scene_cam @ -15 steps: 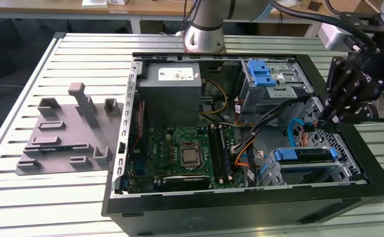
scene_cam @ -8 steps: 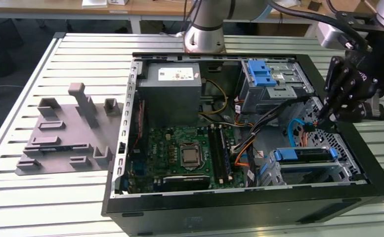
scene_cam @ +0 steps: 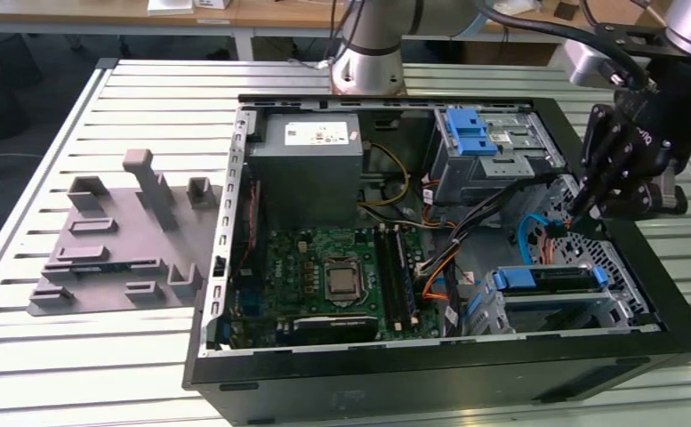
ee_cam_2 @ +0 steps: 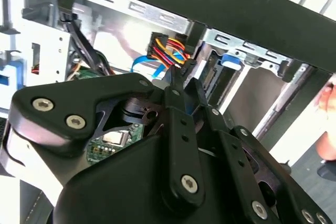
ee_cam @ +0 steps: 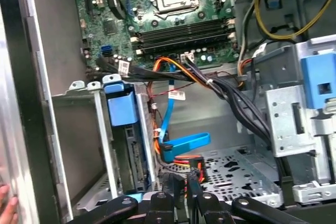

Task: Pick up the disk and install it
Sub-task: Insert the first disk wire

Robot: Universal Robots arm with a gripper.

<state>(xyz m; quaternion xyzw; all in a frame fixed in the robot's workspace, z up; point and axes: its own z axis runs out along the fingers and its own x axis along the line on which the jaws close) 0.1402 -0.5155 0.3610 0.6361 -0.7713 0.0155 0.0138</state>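
The gripper (scene_cam: 582, 213) hangs tip-down inside the open computer case (scene_cam: 440, 374), and whether it is clamped on anything or merely narrowed I cannot tell. Right at its tip in both wrist views sits the black power connector (ee_cam: 190, 162) with its red, yellow and orange wires, and just past that the flat blue data cable (ee_cam: 184, 144) loops over the perforated floor. The disk (ee_cam: 122, 107) stands beside the tool, not in it: its blue carrier sits upright in the metal drive bay (ee_cam: 79, 129), apparently seated, with its rear edge facing the cables. So the work in hand looks like the cable end of the install. Done well, I judge it means lining the plug up squarely with the socket on the disk, pushing straight along the slot, and keeping the black wire bundle (ee_cam: 231, 90) out of the path. Farther off lies the motherboard (ee_cam: 173, 19)
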